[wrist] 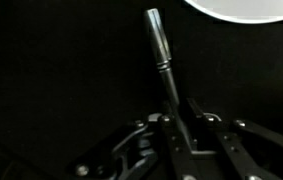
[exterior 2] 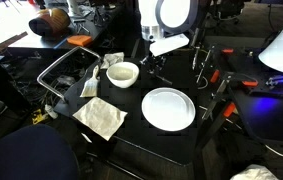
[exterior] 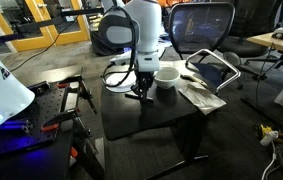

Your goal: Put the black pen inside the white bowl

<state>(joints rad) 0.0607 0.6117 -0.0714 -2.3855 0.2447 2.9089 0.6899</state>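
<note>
Black and shiny, the thin, straight black pen [wrist: 164,55] has its near end between the two dark fingers [wrist: 209,132] of the gripper [wrist: 186,122], which are still closing on it. The fingers are close together, with only the pen between them. The rest of the pen sticks out in front of them. I cannot tell if the pen touches the black table [exterior 2: 141,138].

In both exterior views the big white arm [exterior: 141,35] stands tall behind the small round white bowl [exterior 2: 122,73] and bends down. Its gripper [exterior 2: 153,62] points down at the table, just beside the bowl [exterior: 167,76] and not over it. So the pen is next to the bowl, not inside.

A flat white plate [exterior 2: 168,108] lies near the bowl, in front of the gripper. A crumpled paper napkin [exterior 2: 101,117] lies near the bowl too, apart from the plate.

In the wrist view a white curved edge [wrist: 241,8] shows past the pen's far tip. I cannot tell if it is bowl or plate.
</note>
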